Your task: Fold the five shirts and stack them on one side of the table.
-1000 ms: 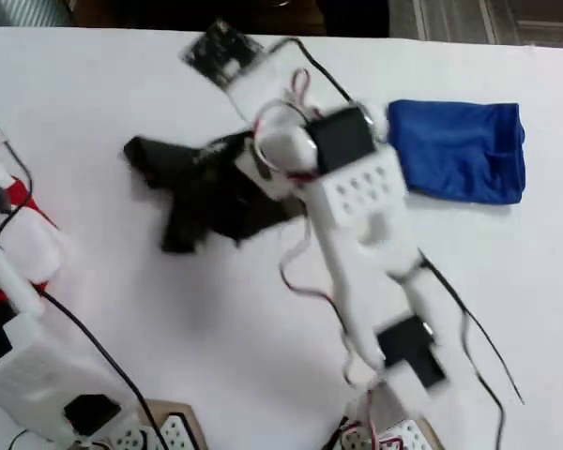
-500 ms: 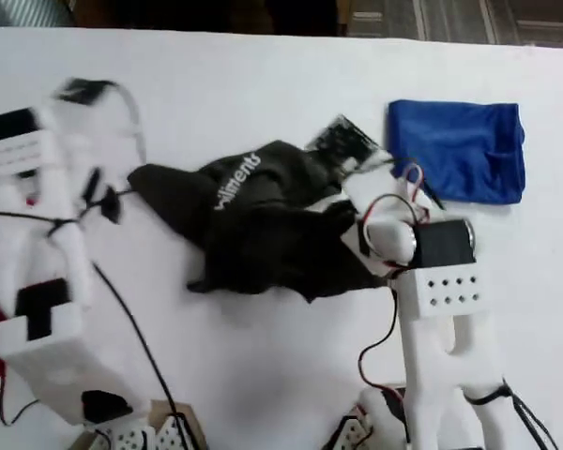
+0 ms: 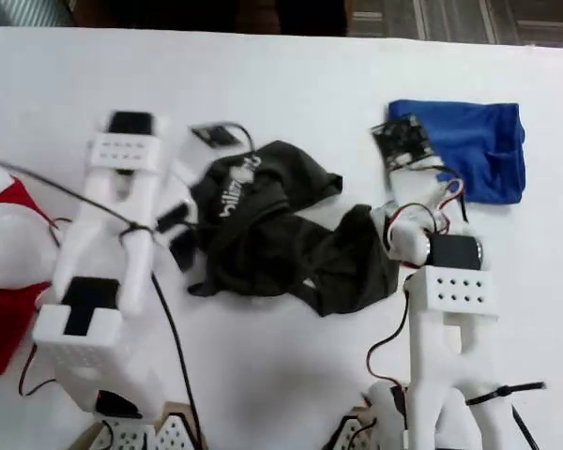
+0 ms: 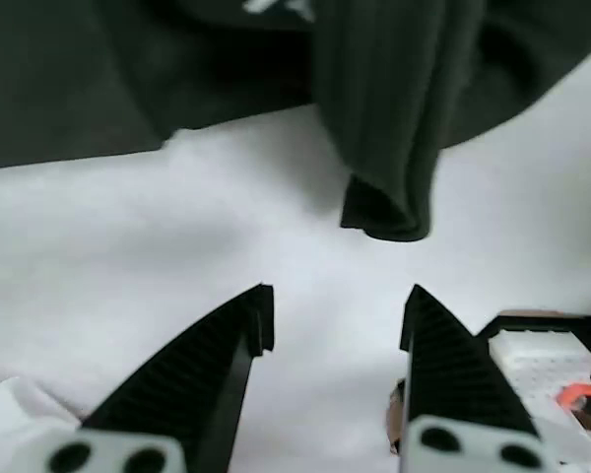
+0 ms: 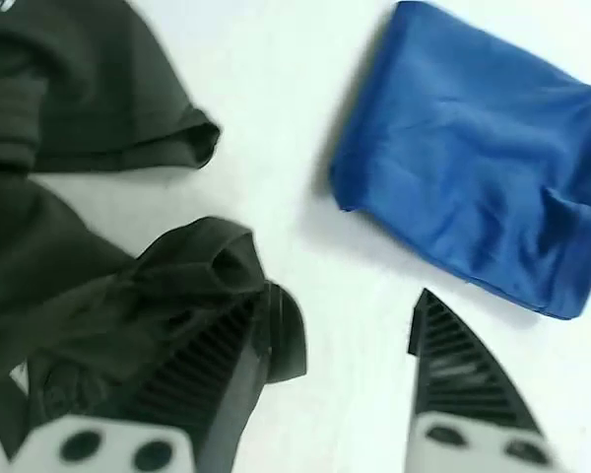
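With the table (image 3: 263, 75) in the high view as a dial and the arm bases at 6 o'clock, the left gripper (image 4: 340, 296) hangs over bare tabletop. Its fingers are spread wide and hold nothing. A sleeve cuff of the black shirt (image 4: 79, 79) lies just beyond its fingertips. The right gripper (image 5: 345, 296) is also spread wide and empty, and a bunched fold of the black shirt sits right against one of its fingers. At 9 o'clock a crumpled red and white shirt (image 3: 9, 253) lies at the table's edge. The black shirt is rumpled and unfolded at the centre, between the two arms. Farther off, at 2 o'clock, the blue shirt (image 3: 460, 150) lies folded, apart from the black one.
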